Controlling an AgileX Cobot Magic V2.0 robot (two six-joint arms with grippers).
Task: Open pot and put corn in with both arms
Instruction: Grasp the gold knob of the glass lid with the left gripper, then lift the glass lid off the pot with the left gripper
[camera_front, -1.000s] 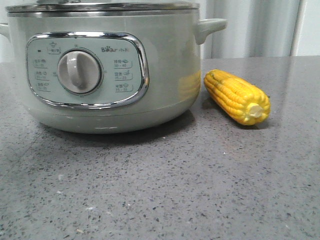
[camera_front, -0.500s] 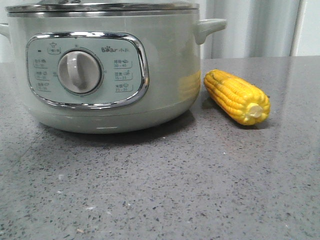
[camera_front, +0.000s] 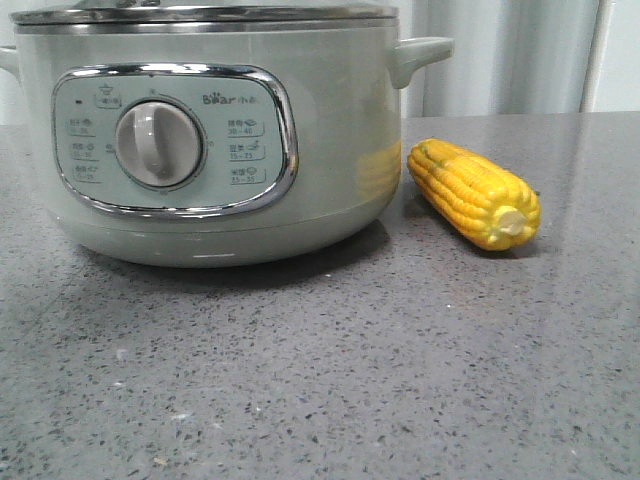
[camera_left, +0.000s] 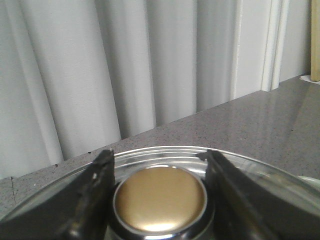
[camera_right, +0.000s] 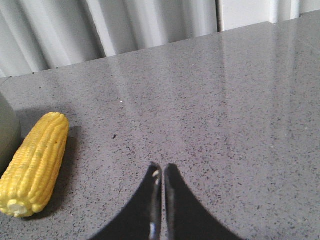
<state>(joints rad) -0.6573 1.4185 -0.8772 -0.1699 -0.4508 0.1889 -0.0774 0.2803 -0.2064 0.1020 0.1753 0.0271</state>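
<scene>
The pale-green pot (camera_front: 220, 150) stands on the grey counter at the left, its lid (camera_front: 200, 14) on. The yellow corn (camera_front: 472, 192) lies on the counter just right of the pot, pale stub end toward the camera. Neither gripper shows in the front view. In the left wrist view my left gripper (camera_left: 157, 155) sits over the glass lid (camera_left: 165, 152), and its dark fingers (camera_left: 97, 195) press both sides of the gold lid knob (camera_left: 160, 199). My right gripper (camera_right: 162, 167) is shut and empty above bare counter, apart from the corn (camera_right: 35, 162).
The speckled grey counter (camera_front: 320, 370) runs wide in front of the pot and corn. White curtains (camera_front: 500, 55) hang behind it. The pot's right side handle (camera_front: 420, 55) juts out above the corn. The pot's wall (camera_right: 6, 130) shows next to the corn in the right wrist view.
</scene>
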